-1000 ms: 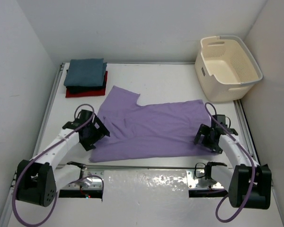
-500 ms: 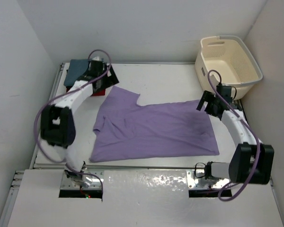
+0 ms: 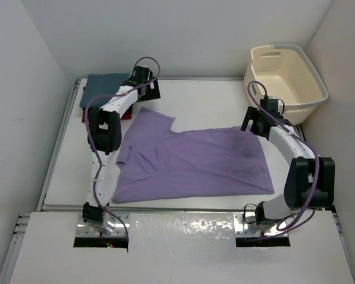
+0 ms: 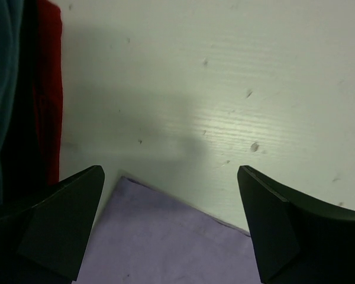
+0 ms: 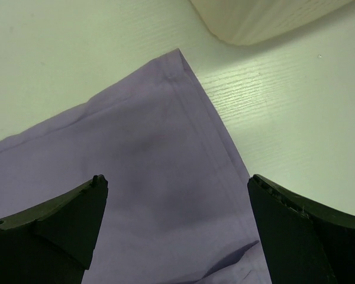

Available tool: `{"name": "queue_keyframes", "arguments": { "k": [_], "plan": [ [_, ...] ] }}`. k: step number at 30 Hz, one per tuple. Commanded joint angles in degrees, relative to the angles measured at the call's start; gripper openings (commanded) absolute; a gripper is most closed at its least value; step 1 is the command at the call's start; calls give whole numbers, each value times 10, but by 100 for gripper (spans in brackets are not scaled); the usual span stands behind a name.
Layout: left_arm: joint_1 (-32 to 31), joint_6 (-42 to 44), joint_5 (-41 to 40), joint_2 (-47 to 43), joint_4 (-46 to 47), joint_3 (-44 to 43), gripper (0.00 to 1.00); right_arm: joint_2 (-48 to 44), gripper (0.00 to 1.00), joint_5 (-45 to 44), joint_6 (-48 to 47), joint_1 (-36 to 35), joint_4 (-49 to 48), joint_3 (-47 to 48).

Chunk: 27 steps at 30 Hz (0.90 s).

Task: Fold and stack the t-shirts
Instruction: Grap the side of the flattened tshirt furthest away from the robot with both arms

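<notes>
A lavender-purple cloth t-shirt [image 3: 195, 163] lay flat and folded in half lengthwise across the middle of the white worktop [image 3: 213, 106], its wide hem to the right and its sleeves to the left. At the far left corner sat a neat pile of folded shirts: a dark teal-blue t-shirt [image 3: 105, 89] on top, a black t-shirt [image 4: 22, 136] showing only as a dark band under it, and a red t-shirt [image 4: 49, 89] at the bottom. So three of the four looked finished. The lavender one remained to be folded further and set on the pile. The left end effector [image 4: 170, 177] hung at the far left of the lavender shirt, just right of the pile. Its fingers were spread wide apart and held nothing, and a corner of the purple cloth lay between them. The right end effector [image 5: 177, 183] hung over the far right corner of the same shirt, fingers likewise wide apart and gripping nothing. Both looked placed to pinch the far edge for the next fold. A cream perforated plastic laundry basket [image 3: 272, 109] stood at the far right, apart from the cloth.
</notes>
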State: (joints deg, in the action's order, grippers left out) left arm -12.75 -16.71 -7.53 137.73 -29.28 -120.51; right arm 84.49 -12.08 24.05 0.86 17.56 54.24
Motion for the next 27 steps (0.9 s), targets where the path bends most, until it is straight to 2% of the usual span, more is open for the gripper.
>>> {"name": "queue_keyframes", "arguments": {
  "k": [1, 4, 8, 11, 15, 18, 21, 24, 25, 26, 27],
  "plan": [
    [-13, 27, -40, 6, -23, -32, 95, 9, 99, -22, -7, -4, -17, 23],
    [-13, 28, -72, 10, -32, -18, 91, 15, 99, -31, -5, -4, -18, 20],
    [-14, 30, -65, 9, -31, 14, 83, 23, 99, -37, -2, -4, -18, 18],
    [-19, 30, -71, 9, -27, 39, 71, 28, 99, -37, 3, -4, -22, 16],
    [-20, 18, -101, 10, -23, 62, 69, 29, 99, -31, 4, -4, -23, 11],
    [-20, 12, -102, 17, -25, 66, 61, 27, 99, -30, 4, -4, -23, 9],
    [-20, 10, -95, 14, -22, 78, 43, 25, 99, -37, 6, -4, -24, 4],
    [-20, 5, -77, -2, 2, 108, 19, 30, 99, -43, 11, -4, -34, 3],
    [-20, 5, -72, -5, 6, 122, 6, 32, 99, -43, 13, -4, -38, 5],
    [-21, 5, -70, -10, 11, 127, 0, 41, 99, -44, 20, -4, -38, 9],
    [-20, 7, -70, -17, 14, 130, 0, 45, 99, -51, 22, -4, -39, 13]
  ]
}}
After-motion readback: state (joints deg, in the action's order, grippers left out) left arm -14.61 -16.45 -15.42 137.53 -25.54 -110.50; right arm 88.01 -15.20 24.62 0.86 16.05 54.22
